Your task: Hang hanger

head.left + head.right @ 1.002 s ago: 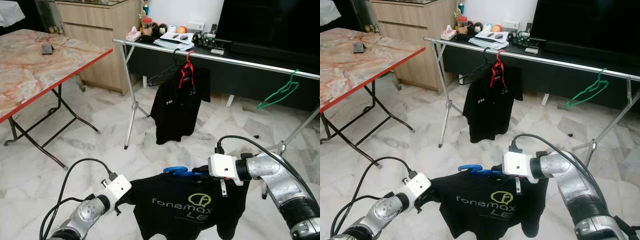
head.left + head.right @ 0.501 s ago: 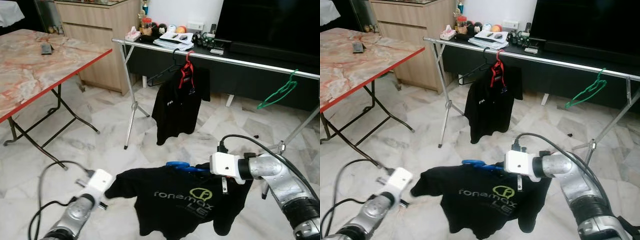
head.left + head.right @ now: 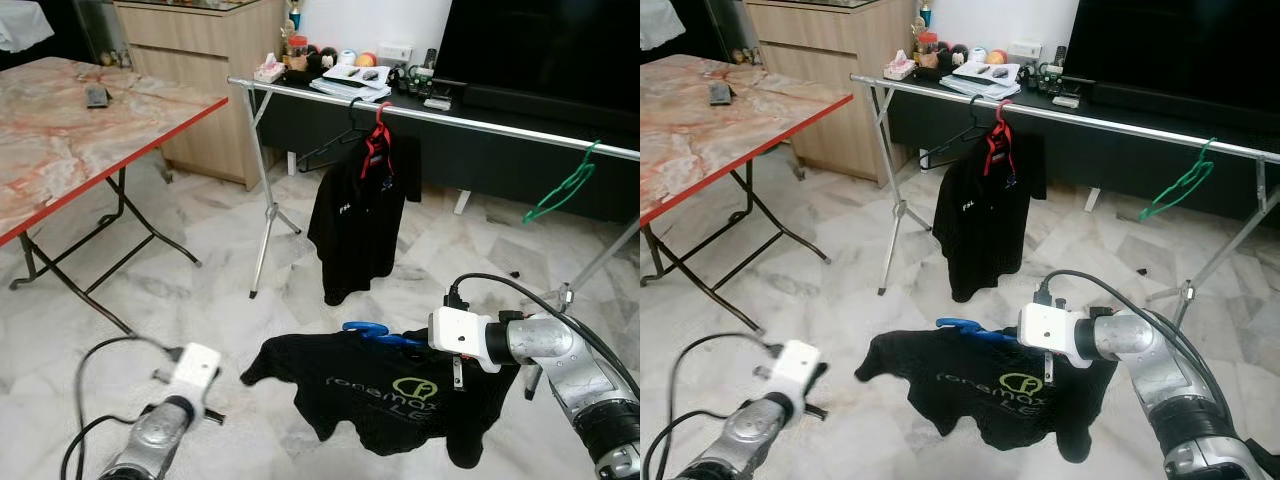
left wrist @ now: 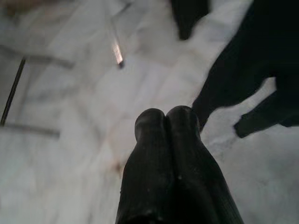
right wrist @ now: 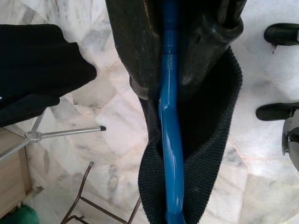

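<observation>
The right gripper (image 5: 175, 79) is clamped on a blue hanger (image 3: 372, 333), and a black shirt (image 3: 395, 400) with a green logo hangs from it low in the middle of the frame, above the marble floor (image 3: 200, 300). In the right wrist view the blue bar runs straight out between the two fingers (image 5: 135, 42), with the shirt's collar wrapped round it. From the head camera the hanger's long axis lies roughly crosswise, its hook end pointing to the left of the gripper.

The left gripper (image 4: 166, 121) is low in the lower left of the frame, its fingers pressed together on nothing, and the shirt's near sleeve hangs free just to its right. It is moving for now.

The thing that matters next is the metal rail (image 3: 430, 118), which runs across the upper half of the frame, well above and beyond the held hanger. It already carries a red hanger with a dark shirt (image 3: 362, 215) near its left end and a bare green hanger (image 3: 562, 186) towards the right, with an open stretch between them. That gap sits almost straight ahead of the right arm, so I'd expect the right arm to lift and reach forward there, turning the hook up over the rail.

A folding desk (image 3: 80, 140) stands off to the upper left, out of the way.
</observation>
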Robot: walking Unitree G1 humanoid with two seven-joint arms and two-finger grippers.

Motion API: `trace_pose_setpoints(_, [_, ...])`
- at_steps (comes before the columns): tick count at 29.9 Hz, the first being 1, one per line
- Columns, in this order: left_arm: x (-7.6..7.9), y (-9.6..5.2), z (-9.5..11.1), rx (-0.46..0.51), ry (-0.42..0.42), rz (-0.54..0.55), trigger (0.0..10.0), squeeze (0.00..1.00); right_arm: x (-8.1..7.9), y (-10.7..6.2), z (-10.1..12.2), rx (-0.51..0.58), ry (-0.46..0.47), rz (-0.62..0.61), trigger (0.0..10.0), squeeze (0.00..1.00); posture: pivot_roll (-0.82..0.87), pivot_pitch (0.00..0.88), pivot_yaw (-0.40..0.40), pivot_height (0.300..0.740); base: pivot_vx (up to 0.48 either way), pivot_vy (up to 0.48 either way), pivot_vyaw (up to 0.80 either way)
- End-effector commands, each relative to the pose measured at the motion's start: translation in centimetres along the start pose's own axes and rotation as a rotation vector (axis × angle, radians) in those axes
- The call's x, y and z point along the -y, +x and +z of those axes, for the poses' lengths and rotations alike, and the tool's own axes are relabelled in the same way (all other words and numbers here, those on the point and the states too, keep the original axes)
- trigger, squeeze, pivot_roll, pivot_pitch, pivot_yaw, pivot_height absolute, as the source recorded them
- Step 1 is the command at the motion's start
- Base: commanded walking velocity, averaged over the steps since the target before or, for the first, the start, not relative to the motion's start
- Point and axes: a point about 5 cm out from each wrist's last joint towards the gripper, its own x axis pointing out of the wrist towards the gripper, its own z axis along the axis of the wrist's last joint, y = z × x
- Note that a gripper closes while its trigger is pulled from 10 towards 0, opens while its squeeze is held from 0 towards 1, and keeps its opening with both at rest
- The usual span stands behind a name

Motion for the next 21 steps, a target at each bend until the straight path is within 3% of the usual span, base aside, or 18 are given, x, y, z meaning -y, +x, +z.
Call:
trace_pose_setpoints(1, [0.8,0.0,0.2,0.014,0.095,-0.078,10.0,1.0,0.8,-0.3,1.1,0.029,-0.051,-0.018,10.0,0.0,-0.01,0.058,-0.03,0.74,0.0,0.0,0.0])
trace_pose_setpoints(2, [0.8,0.0,0.2,0.014,0.095,-0.078,10.0,1.0,0.8,-0.3,1.1,0.029,-0.051,-0.018,10.0,0.0,-0.01,0.058,-0.03,0.74,0.0,0.0,0.0])
trace_pose_setpoints(3, [1.2,0.1,0.4,0.029,0.161,-0.127,10.0,1.0,1.2,-0.4,1.6,0.037,-0.076,-0.014,10.0,0.0,-0.01,0.058,-0.03,0.74,0.0,0.0,0.0])
trace_pose_setpoints(9, [1.6,0.1,0.9,0.064,0.163,-0.183,10.0,1.0,1.9,-1.1,2.5,0.039,-0.127,-0.01,10.0,0.0,-0.02,0.061,-0.033,0.74,0.0,0.0,0.0])
trace_pose_setpoints(12, [2.0,0.1,1.1,0.074,0.237,-0.249,10.0,1.0,2.1,-1.3,3.5,0.062,-0.163,-0.001,10.0,0.0,-0.02,0.062,-0.035,0.74,0.0,0.0,0.0])
trace_pose_setpoints(21, [1.7,0.3,1.2,0.06,0.261,-0.213,10.0,1.0,2.2,-1.6,4.1,0.066,-0.19,0.012,10.0,0.0,-0.02,0.058,-0.035,0.74,0.0,0.0,0.0])
